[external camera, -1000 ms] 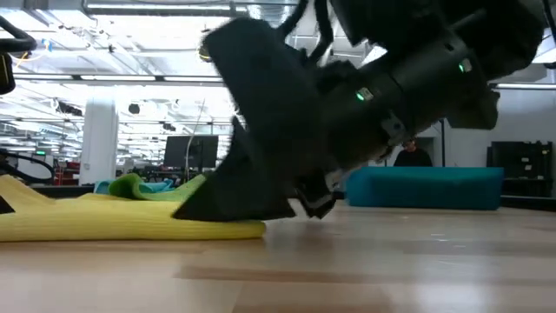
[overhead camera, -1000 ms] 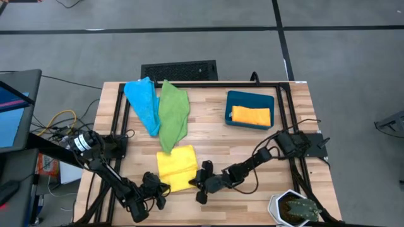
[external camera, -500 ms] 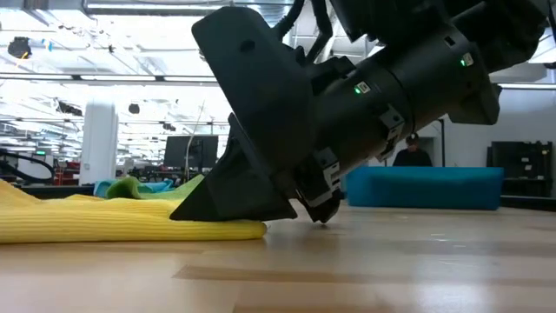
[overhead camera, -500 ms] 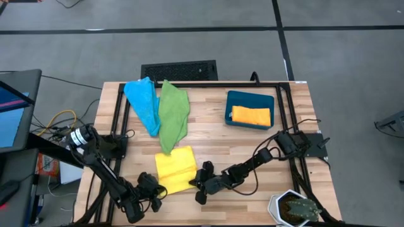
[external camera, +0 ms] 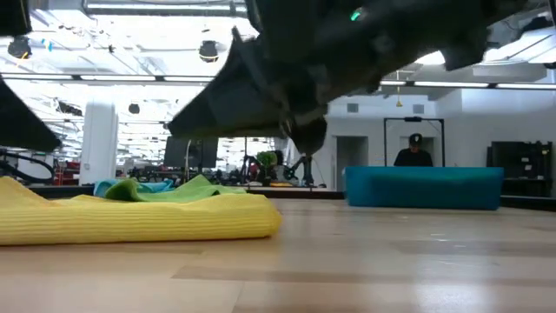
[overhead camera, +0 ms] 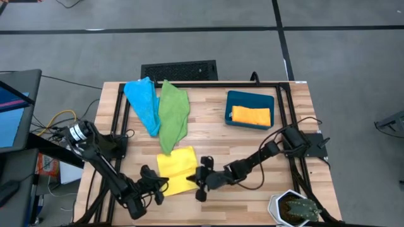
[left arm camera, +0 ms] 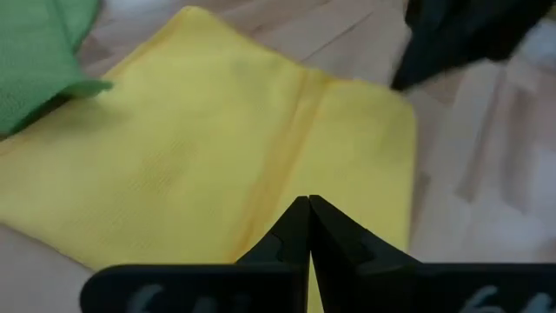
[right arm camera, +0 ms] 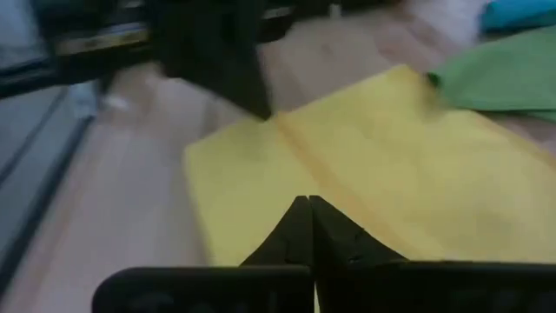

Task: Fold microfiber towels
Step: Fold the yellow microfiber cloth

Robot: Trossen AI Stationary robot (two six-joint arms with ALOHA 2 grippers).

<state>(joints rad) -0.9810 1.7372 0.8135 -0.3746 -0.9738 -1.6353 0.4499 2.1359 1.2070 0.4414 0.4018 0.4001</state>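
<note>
Towel (overhead camera: 177, 169) of yellow cloth lies folded flat near the front of my table (overhead camera: 214, 135), just in front of the green towel (overhead camera: 173, 115), with my left tool (overhead camera: 161, 183) at its left corner and my right tool (overhead camera: 198, 181) at its right edge, both pressed together, empty.

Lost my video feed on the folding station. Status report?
Left gripper and right gripper both shut, empty, above the yellow towel's left and right edges. Yellow towel folded flat. Green towel tip overlaps its far corner.
</note>
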